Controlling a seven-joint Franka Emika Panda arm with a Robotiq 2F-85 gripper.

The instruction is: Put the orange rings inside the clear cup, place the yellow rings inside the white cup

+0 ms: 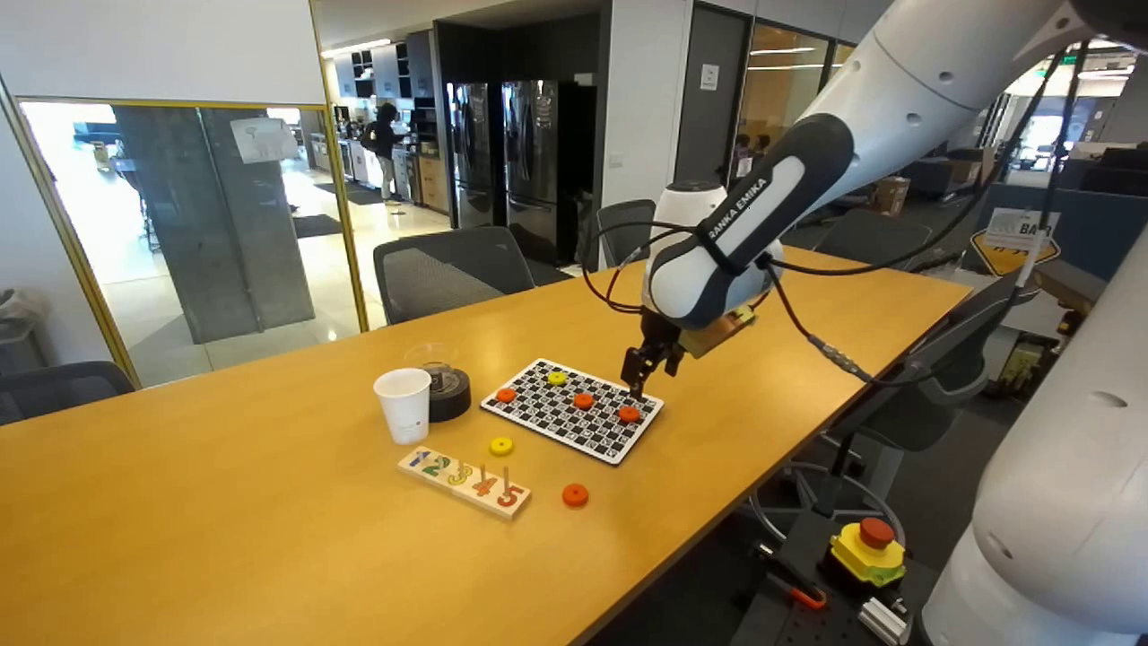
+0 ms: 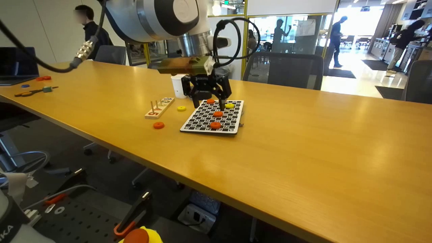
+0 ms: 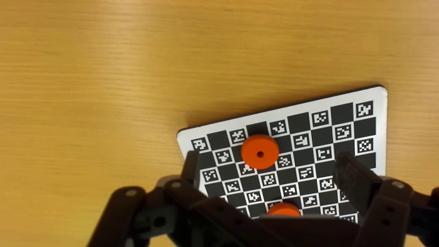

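I counted four red-orange round rings (image 1: 583, 401) in both exterior views: three on a black-and-white checkered board (image 1: 556, 418), one on the wooden table (image 1: 269, 520). Two yellow round rings (image 1: 500, 449) lay one on each. In an exterior view the plain white tapered cup (image 1: 402, 413) stood at the board's nine o'clock, the table's orange ring at six and its yellow one at eight. At that cup's one o'clock, seen in that view alone, was a small see-through cup (image 1: 435, 357) by a squat black round piece (image 1: 451, 395). The black two-fingered gripper (image 3: 268, 161) hung above the board, fingers parted, released. The wrist view caught two orange rings, one partly hidden. Only an exterior view took in a black laptop (image 2: 18, 64).
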